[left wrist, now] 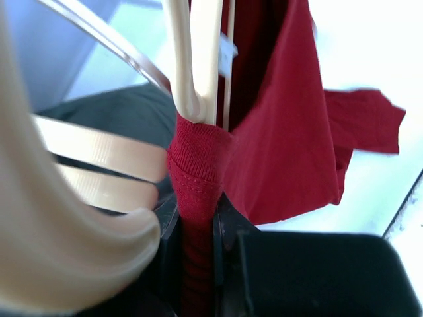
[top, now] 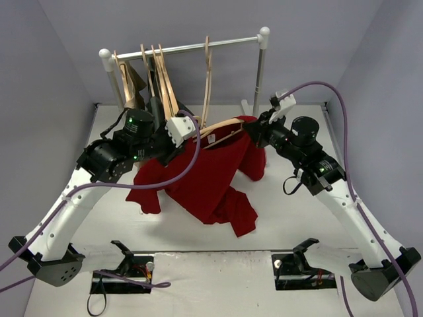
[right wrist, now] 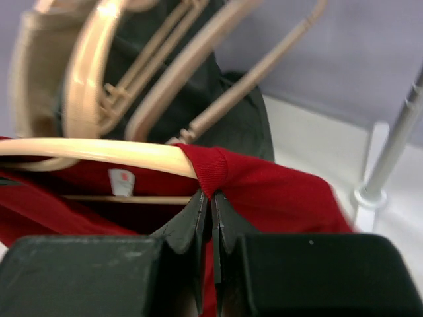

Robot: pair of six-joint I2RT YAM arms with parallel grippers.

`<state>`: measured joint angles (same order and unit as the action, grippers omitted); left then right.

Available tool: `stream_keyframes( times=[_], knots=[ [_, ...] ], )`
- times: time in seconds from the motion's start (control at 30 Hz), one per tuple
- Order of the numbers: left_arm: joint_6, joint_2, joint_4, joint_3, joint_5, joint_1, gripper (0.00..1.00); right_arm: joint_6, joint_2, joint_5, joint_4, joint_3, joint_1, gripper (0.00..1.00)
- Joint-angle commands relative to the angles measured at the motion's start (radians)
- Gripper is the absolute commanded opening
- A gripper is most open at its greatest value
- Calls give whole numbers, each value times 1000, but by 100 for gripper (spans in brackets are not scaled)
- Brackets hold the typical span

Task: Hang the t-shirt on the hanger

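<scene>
Left tool (left wrist: 198, 224) and right tool (right wrist: 211, 208) each pinch dark-red t-shirt (top: 211, 178) by ribbed collar; hanger (right wrist: 99, 150) sits inside neck.

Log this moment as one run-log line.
left gripper: shut on t-shirt collar | right gripper: shut on collar | hanger: one arm under collar

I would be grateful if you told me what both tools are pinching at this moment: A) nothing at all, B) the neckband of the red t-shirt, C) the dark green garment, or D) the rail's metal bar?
B: each wrist view shows it, the left tool and the right tool closed on the ribbed neckband of the t-shirt, right beside the hanger.
</scene>
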<state>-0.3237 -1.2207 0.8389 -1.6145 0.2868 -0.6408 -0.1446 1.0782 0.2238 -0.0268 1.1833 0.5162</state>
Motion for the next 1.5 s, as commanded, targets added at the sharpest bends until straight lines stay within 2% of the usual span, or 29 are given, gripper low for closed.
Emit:
stream_keyframes(
  times=[0.0, 0.17, 0.3, 0.43, 0.6, 0.8, 0.9, 1.03, 1.13, 1.33, 1.47],
  knots=[
    [36, -29, -13, -179, -77, -37, 0, 35, 29, -19, -41, 150, 68, 0],
    [37, -62, 14, -316, -57, -90, 0, 45, 62, -12, -14, 266, 125, 0],
    [79, -40, 5, -298, -85, -100, 0, 43, 47, -45, -14, 259, 181, 0],
    [154, 12, -65, -124, -108, -102, 0, 39, 25, -117, -17, 162, 245, 0],
    [233, 137, -344, 195, -52, -102, 0, 28, 19, -179, -22, 46, 307, 0],
    [273, 220, -510, 363, -33, -103, 0, 20, -16, -181, -29, -78, 318, 2],
    [275, 225, -527, 393, -16, -103, 0, 27, -28, -184, -26, -108, 318, 8],
    [258, 249, -517, 423, -13, -102, 0, 45, -61, -193, -16, -134, 317, 40],
    [241, 285, -508, 451, -14, -102, 0, 70, -92, -196, 5, -127, 317, 57],
    [205, 341, -471, 508, 6, -100, 0, 194, -172, -146, 24, -87, 309, 71],
    [166, 350, -425, 501, 47, -102, 0, 304, -172, -82, 82, -70, 305, 73]
  ],
)
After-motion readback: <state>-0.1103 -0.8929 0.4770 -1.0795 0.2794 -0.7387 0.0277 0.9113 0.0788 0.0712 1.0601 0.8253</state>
